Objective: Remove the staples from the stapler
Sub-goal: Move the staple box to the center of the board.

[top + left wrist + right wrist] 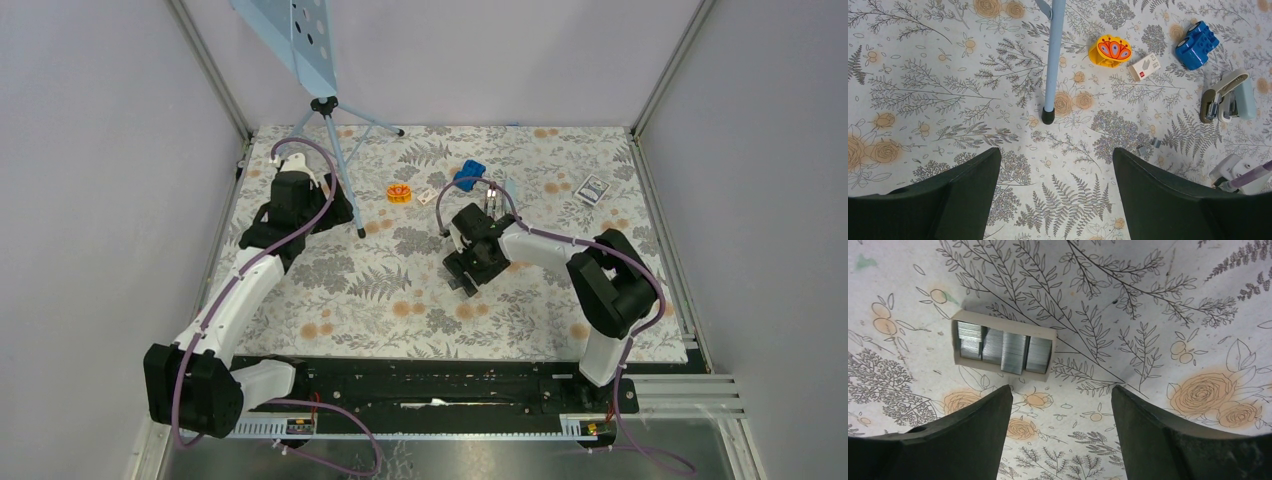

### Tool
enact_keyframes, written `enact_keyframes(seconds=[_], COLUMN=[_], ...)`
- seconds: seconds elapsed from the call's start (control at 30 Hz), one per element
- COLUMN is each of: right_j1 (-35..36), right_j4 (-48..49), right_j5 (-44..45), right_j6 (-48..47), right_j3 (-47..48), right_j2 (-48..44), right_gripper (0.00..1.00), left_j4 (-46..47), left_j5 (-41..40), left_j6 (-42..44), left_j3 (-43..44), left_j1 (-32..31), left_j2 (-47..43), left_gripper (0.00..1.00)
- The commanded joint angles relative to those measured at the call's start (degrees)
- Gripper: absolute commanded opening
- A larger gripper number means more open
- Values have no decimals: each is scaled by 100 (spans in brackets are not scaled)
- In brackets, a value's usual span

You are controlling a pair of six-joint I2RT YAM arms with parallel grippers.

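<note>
Much is going unseen from overhead: the right tool [1061,390] is pointing down at the floral worktop [380,300] with its fingers hiding under its own black wrist, and the staples [1013,351] are too small to make out there. The stapler [1235,92] is lying flipped open towards the far side, partly masked overhead by the right arm [600,280]. A blue tripod leg [1054,55] is running out of the top of the left wrist view.

Seen from the right wrist, the staples are sitting as short silvery-grey strips, side by side in a shallow pale tray [1004,325]. The tray is lying flat on the worktop just ahead of the finger on the picture's left, touching neither finger. That tool is standing wide apart, gripping nothing. The left tool [1055,155], well away beside the tripod, is gaping equally wide with nothing in it. Two grey specks [1143,149] are showing between tripod foot and stapler; whether they are those same strips cannot be told.
</note>
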Motion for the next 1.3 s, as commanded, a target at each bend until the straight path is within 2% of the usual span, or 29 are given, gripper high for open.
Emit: enact_keyframes(seconds=[0.0,0.77,0.97,1.13,1.27], right_j1=[63,451,461,461,459], right_j4=[-71,401,442,480,631], right_j5=[-623,404,281,129,-68], right_j6=[-106,887,893,813,832], right_j3=[23,245,230,155,125], right_j2=[84,431,400,131,-459], right_gripper=[79,81,81,81,83], left_j4=[221,246,260,256,257], left_j5=[110,370,424,433,434], left_j6=[-59,-110,-120,-129,-129], left_j3=[3,3,3,3,3], left_j1=[67,262,287,311,331], left_j2=[20,99,115,134,127], left_gripper=[86,86,86,86,86])
